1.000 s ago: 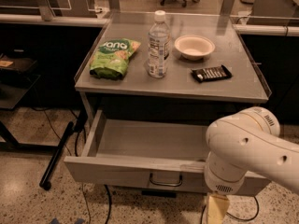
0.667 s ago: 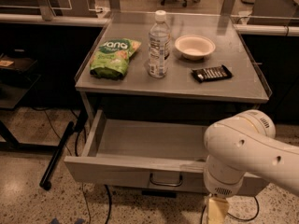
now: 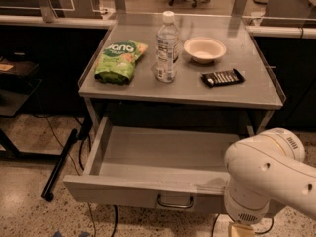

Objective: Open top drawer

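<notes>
The top drawer of the grey metal cart is pulled far out toward me. Its shallow grey tray interior holds nothing I can see. A small wire loop handle sits at the middle of its front. My white arm fills the lower right and covers the drawer's right front corner. My gripper is below the arm's bulk, at the bottom edge of the view, near the drawer front's right end; only a pale part shows.
On the cart top lie a green snack bag, a water bottle, a white bowl and a dark candy bar. A black pole leans on the floor at the left. Dark counters flank the cart.
My arm has shifted slightly to the right and down. The drawer is pulled out further than before.
</notes>
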Robot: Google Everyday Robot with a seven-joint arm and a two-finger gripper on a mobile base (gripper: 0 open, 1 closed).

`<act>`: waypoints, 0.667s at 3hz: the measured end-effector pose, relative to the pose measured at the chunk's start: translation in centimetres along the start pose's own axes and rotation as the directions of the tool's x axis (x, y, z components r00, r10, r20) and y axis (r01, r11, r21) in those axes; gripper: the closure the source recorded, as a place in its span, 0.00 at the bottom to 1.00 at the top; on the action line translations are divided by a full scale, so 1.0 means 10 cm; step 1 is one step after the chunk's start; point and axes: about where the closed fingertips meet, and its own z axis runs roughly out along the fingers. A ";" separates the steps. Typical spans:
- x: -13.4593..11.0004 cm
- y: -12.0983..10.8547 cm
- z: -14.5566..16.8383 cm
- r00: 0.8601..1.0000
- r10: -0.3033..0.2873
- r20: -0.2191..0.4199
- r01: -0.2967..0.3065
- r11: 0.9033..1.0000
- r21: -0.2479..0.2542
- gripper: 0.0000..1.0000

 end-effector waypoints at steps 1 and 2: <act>0.22 0.18 -0.10 1.000 0.023 0.003 -0.023 1.000 0.001 0.00; 0.64 0.59 -0.21 0.997 0.079 0.008 -0.079 0.997 -0.019 0.00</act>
